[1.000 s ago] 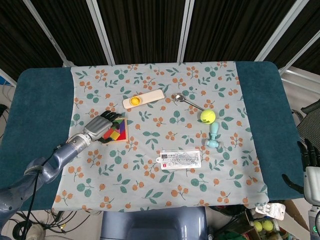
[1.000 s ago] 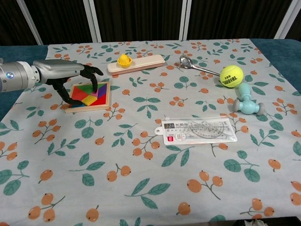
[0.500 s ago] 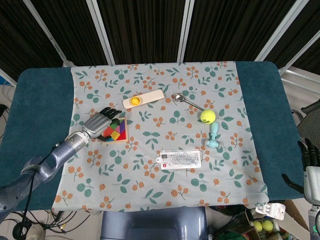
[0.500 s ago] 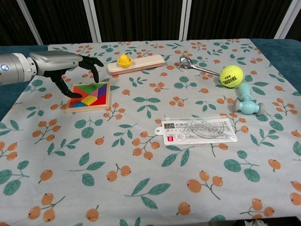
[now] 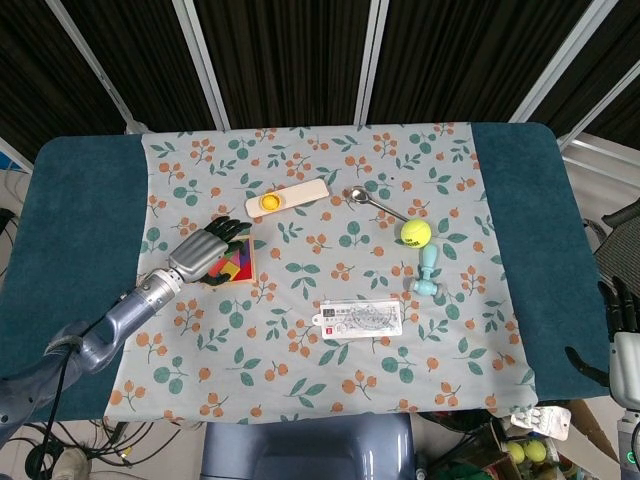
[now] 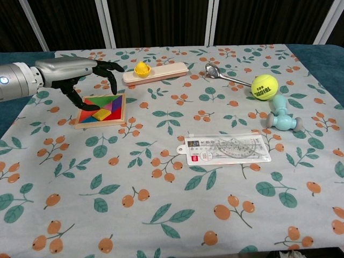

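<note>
While chest view misses it, right hand (image 5: 622, 335) off-table, head view.

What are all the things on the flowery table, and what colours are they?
Tangram puzzle: one, many colours in a wooden frame, left side of the cloth, under the left hand.
Pale tray: one, cream, at the back, with a small yellow piece on its left end.
Spoon: one, silver, back right.
Tennis ball: one, yellow-green, right side.
T-shaped toy: one, pale teal, just in front of the ball.
Ruler set in packet: one, clear, middle front.
Tablecloth: one, pale with orange berries and leaves.
Left hand: one, grey and black, fingers spread over the puzzle.
Right hand: one, off the table's right edge.
</note>
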### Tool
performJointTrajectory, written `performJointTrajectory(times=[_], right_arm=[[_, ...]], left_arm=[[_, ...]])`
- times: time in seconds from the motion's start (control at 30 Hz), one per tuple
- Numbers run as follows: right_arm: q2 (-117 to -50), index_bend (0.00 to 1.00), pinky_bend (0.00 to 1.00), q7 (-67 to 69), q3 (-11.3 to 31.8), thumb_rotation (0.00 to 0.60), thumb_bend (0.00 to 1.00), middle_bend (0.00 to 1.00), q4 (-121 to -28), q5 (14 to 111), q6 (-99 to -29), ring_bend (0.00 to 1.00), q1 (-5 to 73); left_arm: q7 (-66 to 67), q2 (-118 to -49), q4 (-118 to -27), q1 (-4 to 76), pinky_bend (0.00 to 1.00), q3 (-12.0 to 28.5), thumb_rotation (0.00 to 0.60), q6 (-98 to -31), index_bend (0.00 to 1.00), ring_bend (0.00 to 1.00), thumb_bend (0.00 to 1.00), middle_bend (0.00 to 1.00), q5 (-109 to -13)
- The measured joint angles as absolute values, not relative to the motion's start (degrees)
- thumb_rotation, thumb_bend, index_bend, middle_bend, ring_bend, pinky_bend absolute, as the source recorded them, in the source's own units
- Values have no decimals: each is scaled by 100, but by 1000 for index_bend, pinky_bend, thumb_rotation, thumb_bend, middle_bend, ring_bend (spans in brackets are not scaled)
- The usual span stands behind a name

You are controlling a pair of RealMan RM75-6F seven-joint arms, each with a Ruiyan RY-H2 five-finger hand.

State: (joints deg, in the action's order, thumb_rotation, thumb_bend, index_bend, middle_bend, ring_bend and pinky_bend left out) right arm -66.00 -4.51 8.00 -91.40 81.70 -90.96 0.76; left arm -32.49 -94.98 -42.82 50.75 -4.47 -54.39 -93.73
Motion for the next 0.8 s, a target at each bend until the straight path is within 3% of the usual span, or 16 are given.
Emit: performJointTrajectory(times=[0.17,0.5,0.8], right_arm=[[-6604,0,235,-464,801,600,97,0,-9144,8174,-9105,77,74],[-6609,0,235,-454,829,600,99,0,-9169,8117,-9108,77,68],[-6616,0,235,-450,846,600,99,0,-9166,8107,-9130,78,62]], left_arm=[[-3416,-9328,-4551,5076,0,-593,600,-5296,404,0,348,37,-9438],[-3483,-9251,-4656,5083,0,-678,600,-5107,408,0,531,37,-9454],[-3487,-9281,-4617,5093,0,-708,600,-4971,413,0,535,37,-9440]])
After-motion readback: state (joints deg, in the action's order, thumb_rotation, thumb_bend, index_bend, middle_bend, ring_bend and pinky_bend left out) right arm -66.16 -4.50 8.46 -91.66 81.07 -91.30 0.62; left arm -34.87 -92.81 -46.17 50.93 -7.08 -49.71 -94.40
